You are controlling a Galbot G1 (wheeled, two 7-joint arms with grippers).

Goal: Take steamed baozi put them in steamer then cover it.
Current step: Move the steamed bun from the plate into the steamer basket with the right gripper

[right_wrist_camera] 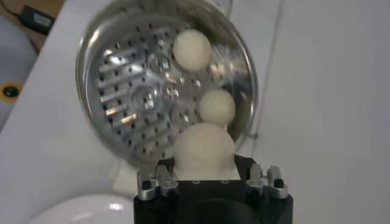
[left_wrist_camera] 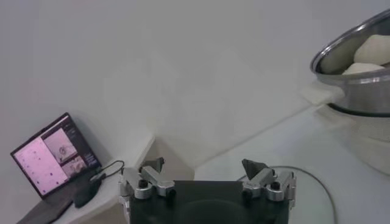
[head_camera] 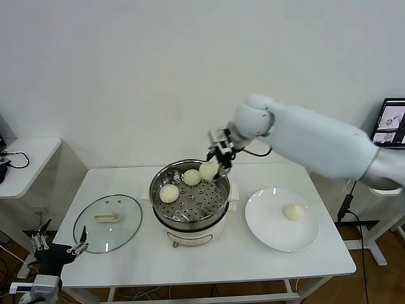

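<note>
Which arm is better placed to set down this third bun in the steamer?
Right. Its pincer holds a baozi over the steamer's back edge, beside two buns already on the tray. The left pincer hangs open, well above the table's front-left corner by the lid.

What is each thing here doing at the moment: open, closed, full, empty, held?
steamer: uncovered, two buns on its tray.
held bun: gripped over the steamer's rim.
right gripper: shut on that bun.
cover: flat on the table, off the pot.
plate: one bun left.
left gripper: open, empty.
</note>
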